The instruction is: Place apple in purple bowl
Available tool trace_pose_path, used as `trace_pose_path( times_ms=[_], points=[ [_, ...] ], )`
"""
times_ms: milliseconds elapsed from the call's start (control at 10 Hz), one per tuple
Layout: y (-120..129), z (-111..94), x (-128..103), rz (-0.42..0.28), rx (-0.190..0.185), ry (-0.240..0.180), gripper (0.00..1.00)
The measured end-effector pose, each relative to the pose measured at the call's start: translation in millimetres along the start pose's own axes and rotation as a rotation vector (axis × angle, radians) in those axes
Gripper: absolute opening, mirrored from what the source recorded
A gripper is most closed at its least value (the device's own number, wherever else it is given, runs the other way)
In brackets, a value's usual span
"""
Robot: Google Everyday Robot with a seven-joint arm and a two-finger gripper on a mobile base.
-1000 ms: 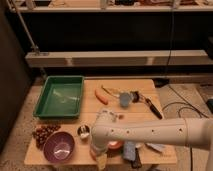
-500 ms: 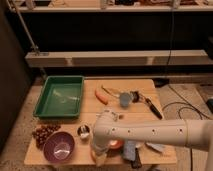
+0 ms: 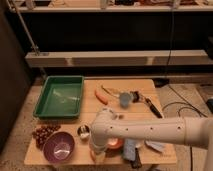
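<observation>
At the near edge of the table [image 3: 150, 117] the gripper [image 3: 99, 153] points down, jaws pressed together. The apple [image 3: 94, 156] shows only as an orange patch beneath it, so a secure hold cannot be confirmed. A shallow pinch may let it roll off the edge. The purple bowl [image 3: 59, 147] lies just left, and a low transfer may strike its rim. Behind, the arm [image 3: 150, 131] could nudge the orange bowl [image 3: 116, 144].
</observation>
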Motion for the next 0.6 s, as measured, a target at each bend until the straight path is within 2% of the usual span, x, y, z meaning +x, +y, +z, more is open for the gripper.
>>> trace_pose_path(
  times_ms=[300, 400, 500, 600],
  points=[
    [1, -53, 11, -0.001, -0.038, -0.028, 0.0],
    [1, -62, 14, -0.001, -0.047, -0.031, 0.0],
    [6, -125, 28, -0.02, -0.1, -0.046, 0.0],
    [8, -139, 33, -0.028, -0.116, -0.043, 0.0]
  ],
)
